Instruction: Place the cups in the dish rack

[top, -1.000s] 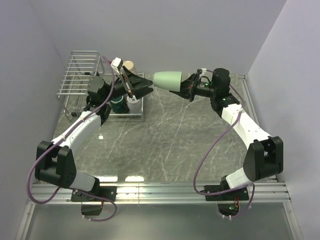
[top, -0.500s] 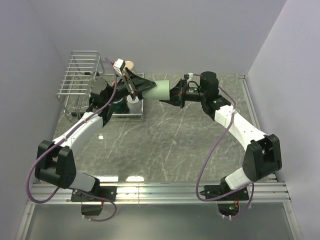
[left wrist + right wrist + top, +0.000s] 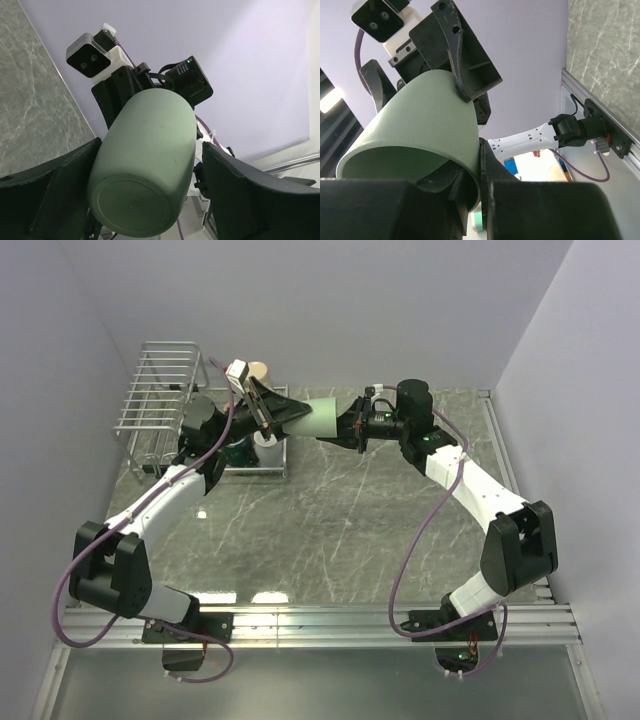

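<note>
the right gripper (image 3: 470, 180) pinches the pale green cup (image 3: 318, 418) by its rim, one finger inside. the left gripper (image 3: 150, 145) is wide open, with the cup's bottom end between its fingers.

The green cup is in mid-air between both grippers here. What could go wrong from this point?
1. The right gripper pinches the green cup only at its rim. If it releases before the open left gripper closes, the cup would likely drop onto the table.
2. The left fingers straddle the cup's smooth, rounded base end, so a shallow grip may slip.
</note>
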Controlling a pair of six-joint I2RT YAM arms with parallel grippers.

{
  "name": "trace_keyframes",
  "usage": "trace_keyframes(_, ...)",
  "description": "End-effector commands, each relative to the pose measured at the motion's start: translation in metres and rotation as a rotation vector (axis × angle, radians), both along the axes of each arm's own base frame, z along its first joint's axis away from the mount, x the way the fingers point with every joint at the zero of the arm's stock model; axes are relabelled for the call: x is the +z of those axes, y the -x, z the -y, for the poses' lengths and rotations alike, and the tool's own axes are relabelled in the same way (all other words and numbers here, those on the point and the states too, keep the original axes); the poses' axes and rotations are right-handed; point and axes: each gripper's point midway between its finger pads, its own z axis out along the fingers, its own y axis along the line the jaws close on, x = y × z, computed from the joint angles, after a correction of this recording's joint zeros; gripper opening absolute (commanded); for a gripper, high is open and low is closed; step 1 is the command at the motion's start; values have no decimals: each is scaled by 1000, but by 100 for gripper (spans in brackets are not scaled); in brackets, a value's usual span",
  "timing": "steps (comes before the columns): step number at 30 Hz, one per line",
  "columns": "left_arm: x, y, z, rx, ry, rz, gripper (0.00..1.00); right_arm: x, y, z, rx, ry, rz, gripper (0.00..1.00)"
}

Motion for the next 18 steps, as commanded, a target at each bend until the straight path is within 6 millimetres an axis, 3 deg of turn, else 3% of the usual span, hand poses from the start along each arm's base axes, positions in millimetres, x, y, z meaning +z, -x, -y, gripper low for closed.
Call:
trace_keyframes(1,23,19,-3,-21,18,95,83,11,-8,4,-20,-14,55,0)
trace_keyframes(2,24,19,-3,-17,21,99,77,11,-8,4,-22,-13,54,0)
trace_keyframes(5,24,19,-3,-17,15,93,34,7,-11,8,-34,-4,53,0)
trace_keyframes(6,23,17,-2,-18,11,89,14,5,-12,9,-40,-2,52,0)
trace_keyframes(7,24,16,-2,-16,8,93,5,5,-13,10,-42,-2,50,0)
trace_keyframes(10,26,13,-1,-12,-8,94,0,7,-18,13,-44,-6,65,2)
trace_keyframes(11,25,10,-1,-6,-21,94,0,7,-19,14,-46,-1,71,29)
trace_keyframes(12,15,5,-1,1,-52,46,0,2,-19,16,-47,26,70,45)
trace_keyframes(13,23,2,-2,12,-77,88,0,5,-22,19,-56,38,83,59)
trace_keyframes(14,20,-4,-4,25,-101,80,0,-2,-23,25,-68,77,82,86)
trace_keyframes(15,10,-10,-7,36,-140,27,0,-5,-25,30,-75,95,82,92)
trace_keyframes(16,20,-16,-12,59,-166,69,0,-8,-25,34,-78,113,81,95)
trace_keyframes(18,20,-33,-27,109,-197,62,0,-25,-27,53,-97,165,58,96)
